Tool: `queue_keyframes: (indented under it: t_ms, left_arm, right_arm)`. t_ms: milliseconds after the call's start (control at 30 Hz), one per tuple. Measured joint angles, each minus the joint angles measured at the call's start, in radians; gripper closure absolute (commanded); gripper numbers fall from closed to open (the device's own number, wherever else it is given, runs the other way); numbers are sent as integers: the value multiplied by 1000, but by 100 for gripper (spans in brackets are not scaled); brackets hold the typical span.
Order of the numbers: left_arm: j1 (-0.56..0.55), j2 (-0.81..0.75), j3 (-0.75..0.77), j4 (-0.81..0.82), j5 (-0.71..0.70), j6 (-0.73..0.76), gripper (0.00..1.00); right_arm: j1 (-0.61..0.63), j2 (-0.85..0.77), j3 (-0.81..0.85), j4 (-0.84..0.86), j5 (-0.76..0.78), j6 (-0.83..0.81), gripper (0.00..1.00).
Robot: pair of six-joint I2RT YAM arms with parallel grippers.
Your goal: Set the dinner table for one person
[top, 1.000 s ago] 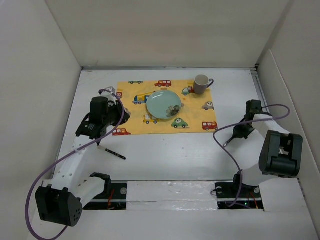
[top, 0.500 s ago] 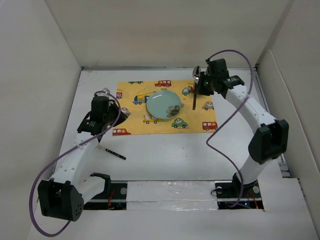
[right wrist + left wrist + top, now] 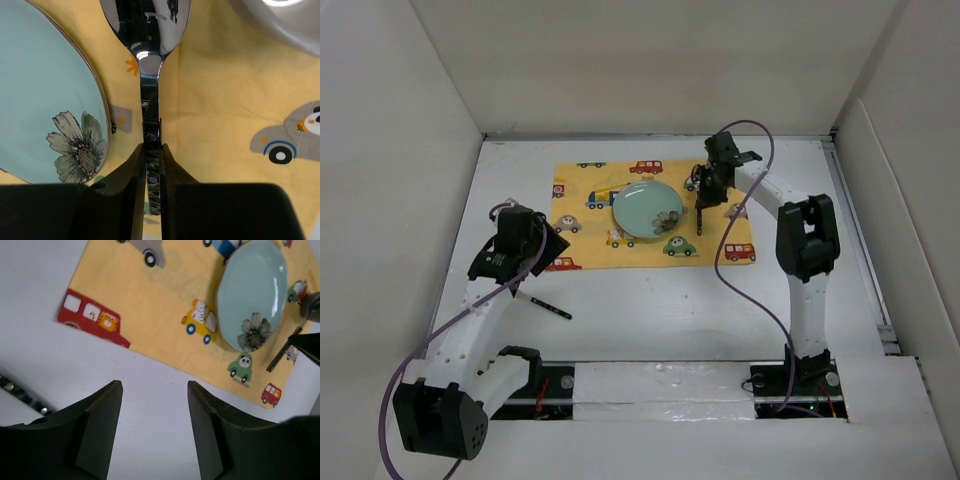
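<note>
Bright, even, diffuse light; faint soft shadows; glare on spoon [image 3: 145,27]; wrist views soft near bottom.

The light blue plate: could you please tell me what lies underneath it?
The plate rests on the yellow car-print placemat. Whatever print lies beneath it is hidden.

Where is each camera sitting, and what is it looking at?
Top camera: high behind the arms, looking down on the table; both whole arms show.
Left wrist: on the left arm, looking down at the placemat; open left gripper shows.
Right wrist: close above the placemat; right gripper pinches a spoon.
All three share the flowered plate.
</note>
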Motion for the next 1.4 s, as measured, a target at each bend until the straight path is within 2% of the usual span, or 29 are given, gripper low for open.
queue_keyframes:
  t_ms: [67, 200, 400, 500, 533, 600, 633, 733, 800, 933, 1133, 1267, 1400]
  left_arm:
    - [17, -13, -19, -47, -8, -30, 43]
    - [120, -14, -62, -133, 5, -54, 43]
    - [166, 73, -90, -218, 11, -83, 45]
    - [166, 94, -107, -245, -8, -117, 41]
    - [166, 98, -110, -253, -16, -129, 36]
    - [166, 112, -111, -267, -32, -148, 34]
    - [166, 121, -111, -270, -37, -153, 33]
    - [166, 157, -111, -286, -49, -166, 31]
    - [166, 180, -111, -295, -51, -174, 31]
    - [166, 256, -110, -306, -64, -194, 33]
    - [166, 340, -75, -314, -121, -233, 40]
    - [166, 371, -60, -281, -134, -259, 54]
    - [166, 378, -92, -222, -124, -283, 61]
  right_arm:
    - [1, 9, 14, 5, 0, -2, 100]
    - [3, 26, 21, 4, 0, -2, 100]
    - [15, 93, 56, -5, 2, -2, 89]
    - [26, 103, 56, -11, 8, 1, 76]
    - [30, 102, 56, -11, 10, 2, 68]
    - [37, 102, 56, -9, 21, 8, 61]
    - [40, 102, 56, -8, 21, 10, 53]
    - [52, 86, 46, -7, 23, 12, 44]
    - [59, 55, 18, -14, 32, 18, 41]
    - [71, -71, -45, -19, 39, 34, 41]
    - [91, -352, -128, 23, 28, 61, 42]
    - [117, -485, -151, 63, 0, 85, 42]
    - [146, -550, -151, 83, -19, 93, 42]
